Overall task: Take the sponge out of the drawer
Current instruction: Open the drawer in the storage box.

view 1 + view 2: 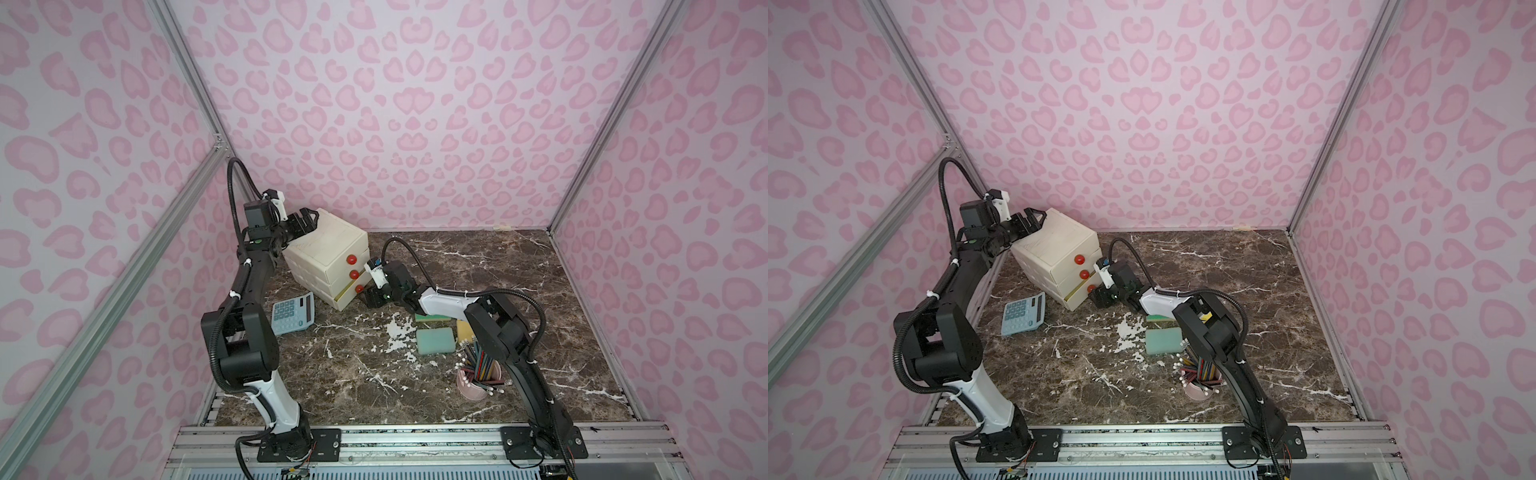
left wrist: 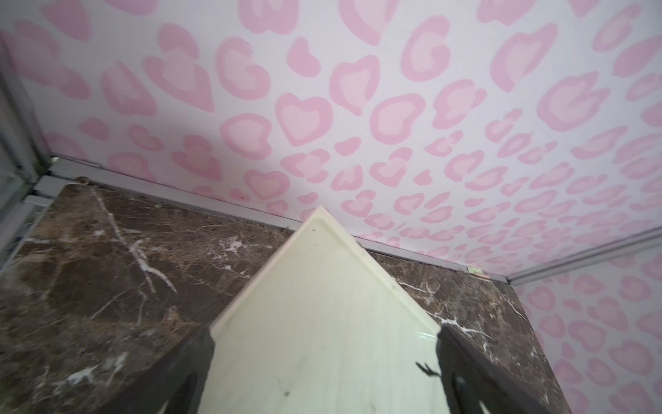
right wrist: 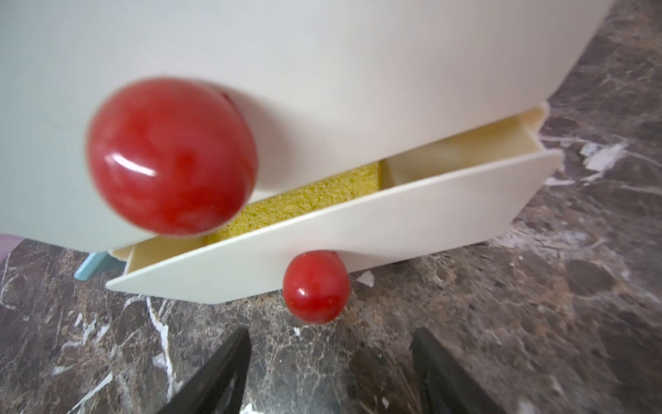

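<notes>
The yellow sponge (image 3: 304, 200) is lying inside the bottom drawer (image 3: 358, 243). That drawer is pulled out only a little, at a slant, so just a strip of the sponge shows through the gap. The drawer is the lowest of three in a cream drawer box (image 1: 328, 245), which stands near the back left of the brown marble tabletop (image 1: 540, 291).

Each drawer has a round red knob. The bottom knob (image 3: 315, 286) sits just in front of the right gripper (image 3: 331, 333). Its black fingers (image 3: 215, 372) are spread apart, low over the tabletop, with nothing between them. They are near the knob but not touching it. The middle knob (image 3: 172, 157) looks big and blurry in the right wrist view.

The left gripper (image 2: 324, 331) is up over the back corner of the box's top. Its fingers (image 2: 190, 369) are spread wide and hold nothing. I cannot tell if they press on the box.

A blue calculator (image 1: 293, 318) lies just beside the box. A green sponge (image 1: 435, 340) lies on the tabletop near the right arm, and a pink cup of pencils (image 1: 478, 374) stands close to it.
</notes>
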Motion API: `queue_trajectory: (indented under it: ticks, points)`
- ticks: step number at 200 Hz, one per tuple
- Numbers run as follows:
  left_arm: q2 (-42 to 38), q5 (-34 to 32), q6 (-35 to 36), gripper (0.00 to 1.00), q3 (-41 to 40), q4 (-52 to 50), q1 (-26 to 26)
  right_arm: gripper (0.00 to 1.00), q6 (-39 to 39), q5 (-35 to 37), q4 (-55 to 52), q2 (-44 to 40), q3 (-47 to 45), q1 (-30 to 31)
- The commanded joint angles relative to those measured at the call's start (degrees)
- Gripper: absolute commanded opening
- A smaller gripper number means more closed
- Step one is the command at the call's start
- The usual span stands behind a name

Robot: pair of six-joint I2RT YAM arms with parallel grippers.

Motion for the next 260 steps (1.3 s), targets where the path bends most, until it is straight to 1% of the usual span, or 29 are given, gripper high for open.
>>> queue_trajectory:
  ticks: [1, 40, 82, 108, 121, 156, 189, 216, 260]
  points:
    - [1.4, -0.5, -0.2, 1.00, 2.1, -2.7, 0.6, 0.70, 1.6, 0.5, 4.3, 0.1, -0.9, 0.1]
    - [4.4, 0.6, 0.3, 0.99, 4.0, -3.7, 1.2, 0.68, 2.5, -0.8, 4.3, 3.1, 2.2, 0.1]
    - [4.5, 0.1, 1.1, 0.99, 4.5, -3.7, 1.4, 0.64, 2.7, -2.3, 3.8, 5.7, 5.6, 0.0]
    - [5.0, 2.0, 1.4, 0.99, 5.2, -3.7, 1.4, 0.63, 2.9, -2.9, 4.4, 6.8, 6.4, 0.1]
    - [5.5, 2.0, 1.6, 0.99, 5.6, -4.1, 1.4, 0.62, 2.9, -3.0, 4.7, 7.1, 6.5, 0.0]
    - [5.9, 1.9, 1.6, 0.99, 5.7, -4.3, 1.4, 0.55, 3.1, -2.3, 6.4, 6.9, 5.4, 0.0]
    - [6.1, 1.6, 1.9, 0.98, 5.7, -4.7, 1.4, 0.53, 3.1, -2.5, 8.3, 6.3, 4.0, -0.3]
    - [6.2, 1.6, 1.9, 0.98, 5.5, -4.5, 1.4, 0.43, 3.0, -2.4, 7.9, 6.5, 4.1, -0.3]
    - [6.2, 1.6, 1.9, 0.98, 5.1, -4.4, 1.4, 0.43, 2.9, -2.0, 9.3, 5.7, 3.1, -0.3]
